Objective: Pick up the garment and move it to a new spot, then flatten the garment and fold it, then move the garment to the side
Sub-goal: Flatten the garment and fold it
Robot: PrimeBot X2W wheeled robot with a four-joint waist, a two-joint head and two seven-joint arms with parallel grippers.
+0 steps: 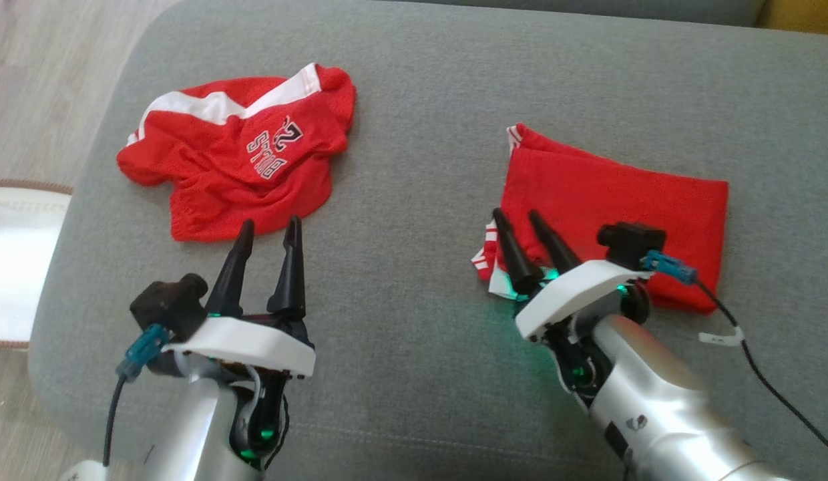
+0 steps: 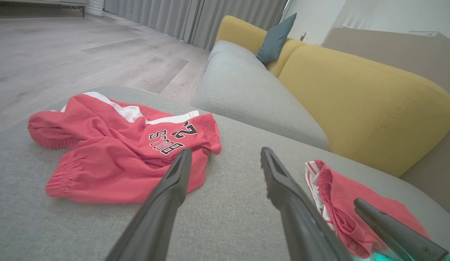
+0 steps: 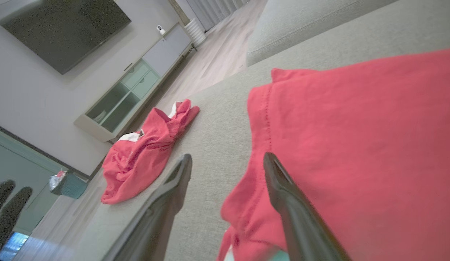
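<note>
Right end effector (image 1: 518, 215), fingers apart, empty, over left edge of folded red cloth garment (image 1: 614, 200) on grey fabric sofa cushion (image 1: 414, 314); left end effector (image 1: 270, 224) likewise apart; risk: shallow pinch catches only top layer, fold opens.

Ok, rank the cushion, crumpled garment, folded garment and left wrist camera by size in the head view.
Cushion, largest.
Crumpled garment and folded garment: about alike, the right gripper hiding part of the folded one.
Left wrist camera, smallest.
</note>
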